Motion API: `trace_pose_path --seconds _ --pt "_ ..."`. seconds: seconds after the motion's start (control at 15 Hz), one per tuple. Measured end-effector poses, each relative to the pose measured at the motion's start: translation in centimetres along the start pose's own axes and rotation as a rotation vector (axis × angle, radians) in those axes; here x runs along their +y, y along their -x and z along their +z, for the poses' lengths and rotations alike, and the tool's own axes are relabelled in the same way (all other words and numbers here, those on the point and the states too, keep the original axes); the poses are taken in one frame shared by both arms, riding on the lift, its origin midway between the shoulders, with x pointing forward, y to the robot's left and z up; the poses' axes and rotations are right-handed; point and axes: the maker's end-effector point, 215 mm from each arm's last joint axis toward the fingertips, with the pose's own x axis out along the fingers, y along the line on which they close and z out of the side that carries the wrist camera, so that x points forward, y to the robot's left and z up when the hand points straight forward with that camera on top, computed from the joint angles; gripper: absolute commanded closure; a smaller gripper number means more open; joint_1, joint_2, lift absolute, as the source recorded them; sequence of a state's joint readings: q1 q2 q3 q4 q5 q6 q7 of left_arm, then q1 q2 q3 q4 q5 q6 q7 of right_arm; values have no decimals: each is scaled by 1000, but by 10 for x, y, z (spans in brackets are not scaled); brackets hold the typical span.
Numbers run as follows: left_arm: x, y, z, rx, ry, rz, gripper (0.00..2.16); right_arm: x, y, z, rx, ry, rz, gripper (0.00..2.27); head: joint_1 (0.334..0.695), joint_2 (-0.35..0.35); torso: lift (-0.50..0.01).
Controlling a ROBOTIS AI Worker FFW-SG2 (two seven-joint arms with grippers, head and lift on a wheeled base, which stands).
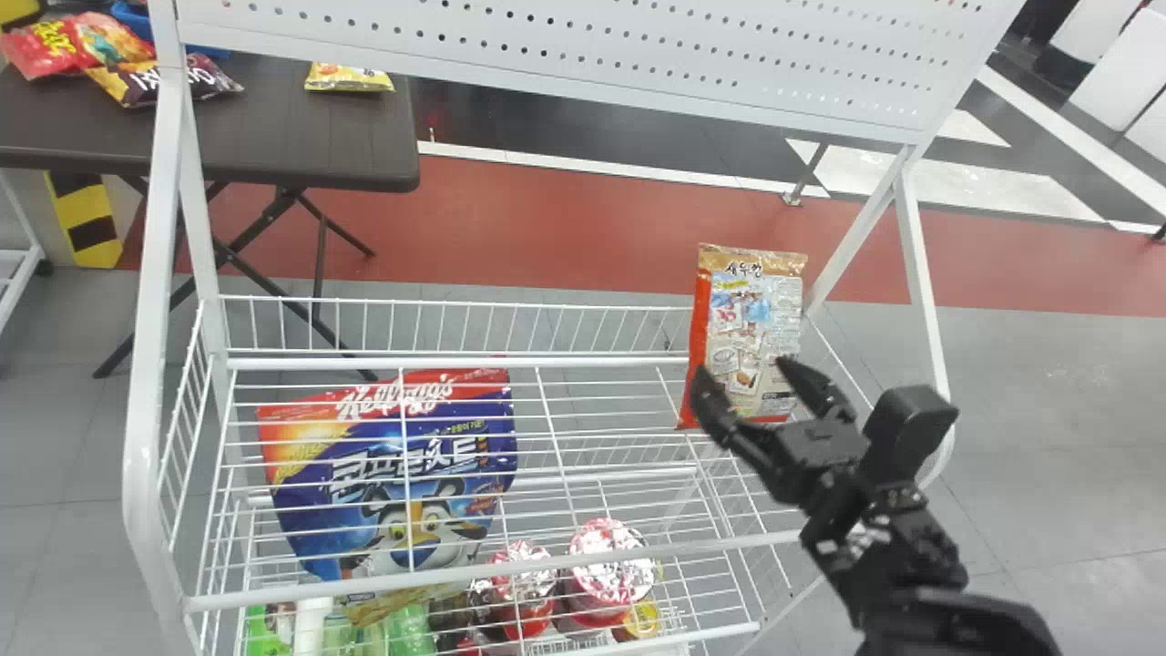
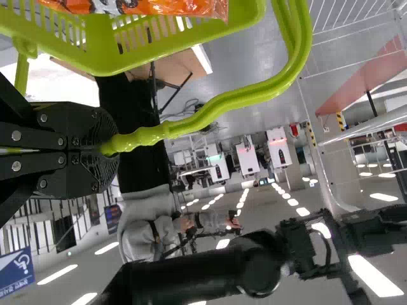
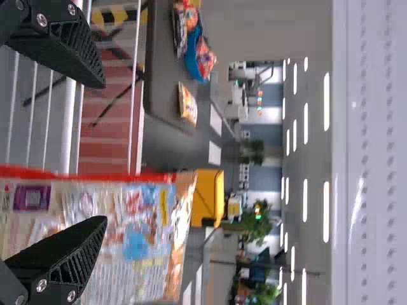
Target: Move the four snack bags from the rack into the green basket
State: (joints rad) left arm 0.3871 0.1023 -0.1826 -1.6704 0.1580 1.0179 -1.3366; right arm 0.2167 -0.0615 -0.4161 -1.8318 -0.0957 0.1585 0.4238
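Right gripper [image 1: 743, 369] stands with its fingers well apart at the right side of the white rack [image 1: 141, 456], holding nothing fast. Just ahead of it is a red-edged snack bag [image 1: 751, 319], upright near the rack's far right corner, its printed back toward the fingers. From the right wrist, one finger [image 3: 63, 254] overlaps the bag's face, while the other [image 3: 60, 47] is apart from it; whether the nearer one touches, I cannot tell.

Left gripper [image 2: 111, 146] is closed on the handle [image 2: 168, 130] of the green basket [image 2: 114, 60]. An orange packet [image 2: 152, 6] lies in that basket, partly cut off by the edge of the view.

Toward the rack's left side, a blue and red cereal bag [image 1: 401, 474] shows behind white wires. Lower, near the front edge, are two tubs with shiny tops [image 1: 606, 556], side by side. Beyond the rack's far left corner is a dark table [image 1: 291, 137], with bright packets [image 1: 114, 46] toward its left and a yellow packet [image 1: 351, 77] near its right edge. Across the rack's top runs a perforated panel [image 1: 592, 77].
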Motion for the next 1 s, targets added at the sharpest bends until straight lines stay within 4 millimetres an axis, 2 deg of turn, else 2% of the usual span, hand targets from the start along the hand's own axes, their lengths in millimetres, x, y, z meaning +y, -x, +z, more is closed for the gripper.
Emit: trace_pose_path --seconds 0.13,0.2,0.6,0.67,0.73,0.87,0.93,1.0 --pt "1 0 1 0 -1 1 1784 -31 -12 -4 17 -11 -35 70 695 -350 0" --pt "1 -1 2 1 -1 3 1784 -40 -16 -9 29 -20 -45 70 695 -350 0" --pt "4 -1 1 5 3 11 1784 -82 -56 -47 145 -24 -75 147 695 -350 0" --pt "4 -1 1 5 5 11 1784 -85 -63 -50 163 -26 -69 262 695 -350 0" --pt "4 -1 1 5 6 10 1784 -82 -70 -51 179 -34 -44 572 695 -350 0" --pt "4 -1 1 5 6 10 1784 -70 -79 -57 217 -58 12 1760 695 -350 0" --pt "4 -1 1 5 6 10 1784 -65 -80 -62 237 -65 24 2010 695 -350 0" --pt "3 -1 1 5 6 10 1784 -61 -80 -66 251 -71 31 2017 695 -350 0"
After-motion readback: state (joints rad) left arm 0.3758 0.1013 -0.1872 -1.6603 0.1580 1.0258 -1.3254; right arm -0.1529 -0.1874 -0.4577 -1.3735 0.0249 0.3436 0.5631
